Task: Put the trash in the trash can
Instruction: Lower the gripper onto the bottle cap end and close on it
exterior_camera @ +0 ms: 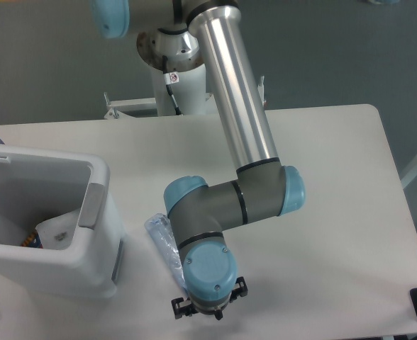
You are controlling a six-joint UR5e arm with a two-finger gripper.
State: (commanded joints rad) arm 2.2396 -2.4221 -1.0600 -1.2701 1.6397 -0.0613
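Black gripper (205, 309) parts show nearest to us, low at the front edge of the white table (336, 212), poking out from under the blue cap of the wrist; the wrist hides the fingers, so we cannot tell how far apart they stand or whether they hold anything. Just left of that wrist we see the clear bluish crushed bottle (162, 237) lying flat on the table, slanting from upper left to lower right, its lower end hidden beneath the arm (237, 127). Left of the bottle stands the trash can (98, 244), a boxy white bin with a thick rim and a grey handle tab on the side facing the bottle; bottle and bin are near each other but apart. Down inside the bin we make out a crumpled white packet (61, 230) and, beside it, a small coloured wrapper (30, 239). Further back, the silver tube of the arm rises from the grey elbow joints to its base (174, 64) behind the far edge of the table.
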